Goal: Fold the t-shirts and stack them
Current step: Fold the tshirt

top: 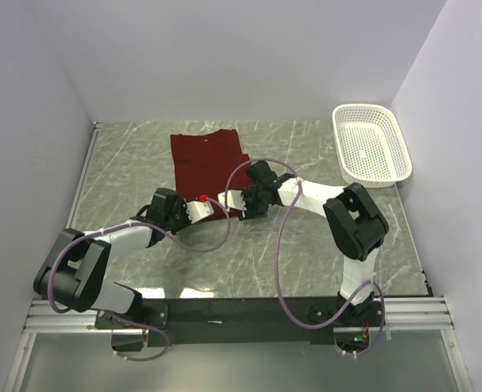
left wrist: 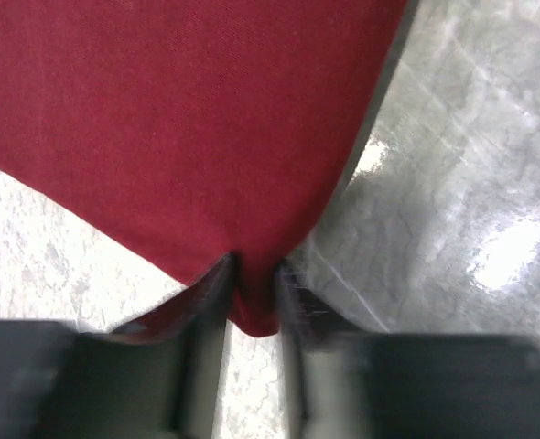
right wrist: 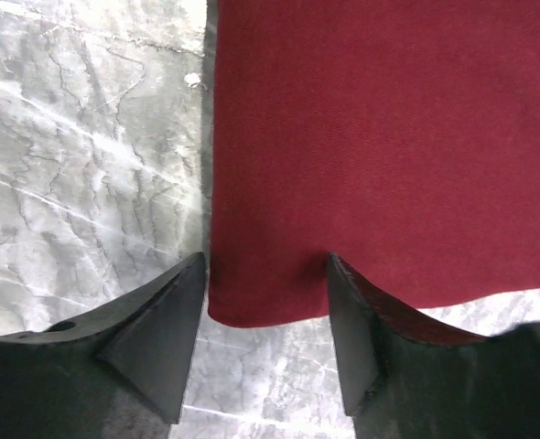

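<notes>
The maroon t-shirt (top: 208, 159) lies folded into a flat, smooth rectangle at the far middle of the marble table (top: 306, 253). One near corner is pinched and bunched in the clenched left gripper (left wrist: 252, 279). Another corner sits between the parted, released fingers of the right gripper (right wrist: 265, 274).

White mesh basket (top: 372, 147), marble table (top: 127, 173)

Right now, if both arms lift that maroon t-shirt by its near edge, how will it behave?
Probably floppy: the maroon t-shirt bunches where the left gripper pinches its corner. Likely light: thin cloth lying flat. It may slide easily on the glossy table.
</notes>
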Robot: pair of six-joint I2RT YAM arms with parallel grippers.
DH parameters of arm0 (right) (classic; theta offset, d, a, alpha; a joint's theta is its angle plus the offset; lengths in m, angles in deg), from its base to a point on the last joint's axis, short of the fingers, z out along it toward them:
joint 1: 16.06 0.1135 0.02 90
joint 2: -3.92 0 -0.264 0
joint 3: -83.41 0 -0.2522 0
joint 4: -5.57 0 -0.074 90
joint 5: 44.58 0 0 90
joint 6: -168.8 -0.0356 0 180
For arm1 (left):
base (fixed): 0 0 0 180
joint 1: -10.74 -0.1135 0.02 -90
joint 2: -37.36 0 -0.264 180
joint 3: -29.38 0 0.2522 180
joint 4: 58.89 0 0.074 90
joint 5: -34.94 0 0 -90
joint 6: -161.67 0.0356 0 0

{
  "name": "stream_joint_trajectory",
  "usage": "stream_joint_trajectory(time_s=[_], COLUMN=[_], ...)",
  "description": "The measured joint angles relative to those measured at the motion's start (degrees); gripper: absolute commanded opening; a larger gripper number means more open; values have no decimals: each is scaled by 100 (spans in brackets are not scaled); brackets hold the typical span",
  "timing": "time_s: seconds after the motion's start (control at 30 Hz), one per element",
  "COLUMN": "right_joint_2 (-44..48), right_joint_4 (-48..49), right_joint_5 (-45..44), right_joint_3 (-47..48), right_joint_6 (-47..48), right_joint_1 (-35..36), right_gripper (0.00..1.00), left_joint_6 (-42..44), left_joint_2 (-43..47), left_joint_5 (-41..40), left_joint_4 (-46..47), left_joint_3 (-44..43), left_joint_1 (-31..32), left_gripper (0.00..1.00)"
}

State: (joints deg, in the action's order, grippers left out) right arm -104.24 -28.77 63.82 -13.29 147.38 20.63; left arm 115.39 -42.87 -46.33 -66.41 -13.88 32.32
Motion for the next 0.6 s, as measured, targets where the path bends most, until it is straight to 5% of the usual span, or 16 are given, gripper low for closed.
stream_joint_trajectory(time_s=[0.13,0.37,0.6], right_joint_2=[-87,-330,-37], right_joint_4=[7,-203,-531], right_joint_5=[-127,-234,-72], right_joint_3=[24,343,81], right_joint_6=[31,13,13], right_joint_1=[70,133,55], right_gripper=[46,1,0], left_joint_6=[-7,-11,-144], left_joint_2=[-26,297,1115], left_joint_5=[-144,-269,-208], left_joint_4=[-13,-227,-863], left_joint_3=[-15,-9,-7], left_joint_1=[92,273,767], left_gripper=[10,1,0])
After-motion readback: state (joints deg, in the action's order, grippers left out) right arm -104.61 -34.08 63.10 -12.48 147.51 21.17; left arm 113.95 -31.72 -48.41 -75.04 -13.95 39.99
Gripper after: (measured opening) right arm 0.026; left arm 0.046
